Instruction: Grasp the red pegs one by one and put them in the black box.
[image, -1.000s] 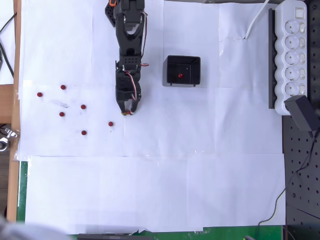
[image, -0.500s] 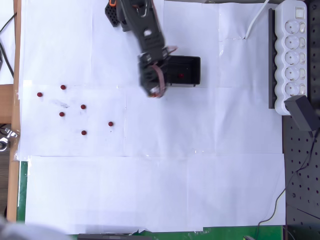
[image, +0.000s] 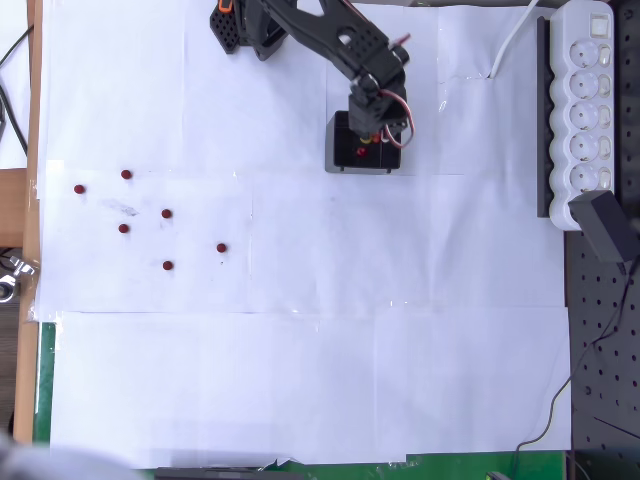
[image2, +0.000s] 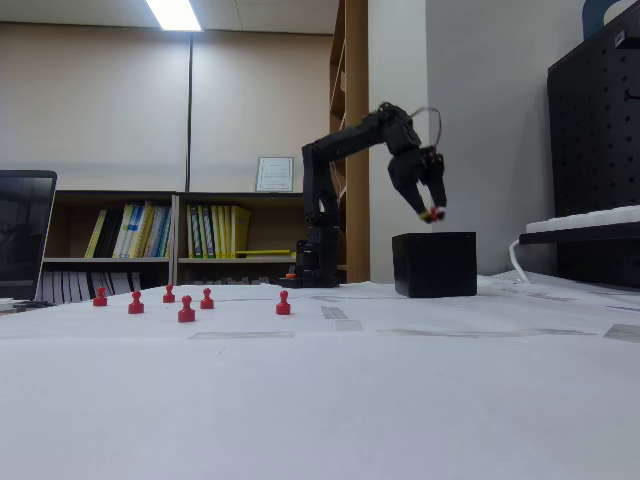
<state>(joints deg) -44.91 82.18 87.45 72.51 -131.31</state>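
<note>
Gripper (image2: 432, 212) hangs above the black box (image2: 434, 264), jaws clamped on a red peg (image2: 436, 212). Another peg (image: 361, 152) lies inside the box; six pegs (image: 166, 213) stand well left of it in the overhead view.

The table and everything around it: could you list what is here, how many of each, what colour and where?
red pegs: six loose, red, standing on the paper at the left of the overhead view.
peg in box: one, red, on the box floor.
held peg: one, red, at the gripper tip above the box.
black box: one, black, right of the loose pegs.
paper sheets: white, covering the table.
power strip: one, white, right edge.
pegboard: black, lower right.
bookshelf: behind the table, with books.
gripper: one, black, over the box.
</note>
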